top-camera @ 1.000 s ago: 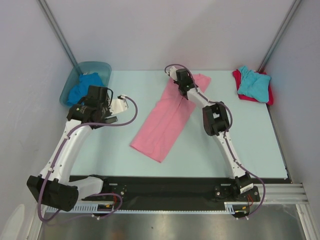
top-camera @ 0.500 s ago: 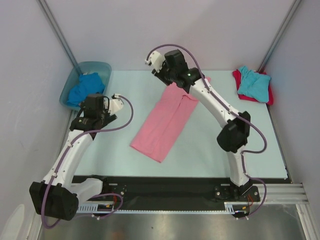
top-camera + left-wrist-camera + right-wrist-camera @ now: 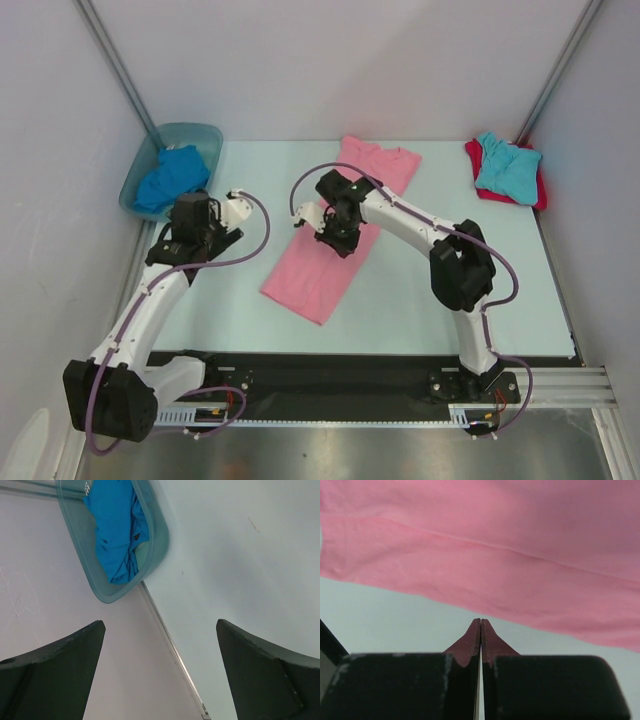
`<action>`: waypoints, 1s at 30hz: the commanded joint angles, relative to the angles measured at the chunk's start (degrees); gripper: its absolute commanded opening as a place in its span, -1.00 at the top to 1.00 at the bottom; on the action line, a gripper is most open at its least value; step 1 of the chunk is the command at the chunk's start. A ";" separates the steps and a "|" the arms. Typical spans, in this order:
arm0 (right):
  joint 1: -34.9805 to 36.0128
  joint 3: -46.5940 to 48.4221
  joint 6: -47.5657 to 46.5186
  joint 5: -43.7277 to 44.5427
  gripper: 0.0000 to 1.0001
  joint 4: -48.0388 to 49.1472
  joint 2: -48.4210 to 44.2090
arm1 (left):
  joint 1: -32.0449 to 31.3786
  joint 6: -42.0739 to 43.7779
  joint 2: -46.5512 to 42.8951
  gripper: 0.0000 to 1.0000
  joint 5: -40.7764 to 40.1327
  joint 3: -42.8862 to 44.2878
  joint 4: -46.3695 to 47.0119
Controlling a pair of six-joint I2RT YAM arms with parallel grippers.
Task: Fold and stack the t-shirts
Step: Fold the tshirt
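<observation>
A pink t-shirt (image 3: 312, 268), folded into a long strip, lies diagonally across the middle of the table; it fills the top of the right wrist view (image 3: 495, 540). My right gripper (image 3: 330, 235) hovers at the strip's right edge near its middle, shut (image 3: 480, 622) with nothing between the fingers. My left gripper (image 3: 218, 232) stands open (image 3: 160, 630) and empty over the table's left side. A royal blue t-shirt (image 3: 170, 175) lies crumpled in the tub (image 3: 117, 525). At the far right corner a turquoise t-shirt (image 3: 508, 165) rests on a red t-shirt (image 3: 470, 150).
The blue-green translucent tub (image 3: 195, 132) stands at the far left corner, its rim (image 3: 160, 535) close ahead of my left gripper. Pale walls enclose the table on three sides. A black rail (image 3: 350, 375) with both arm bases runs along the near edge.
My right arm swung from the pink t-shirt's far end up and back toward its middle, and its jaws closed empty. The shirt's far end now shows. The left arm barely moved.
</observation>
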 commanded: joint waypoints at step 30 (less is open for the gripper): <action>12.59 -27.93 -16.49 14.60 -0.34 23.40 -22.18 | 5.01 1.48 -12.03 -0.99 -4.66 1.31 -2.83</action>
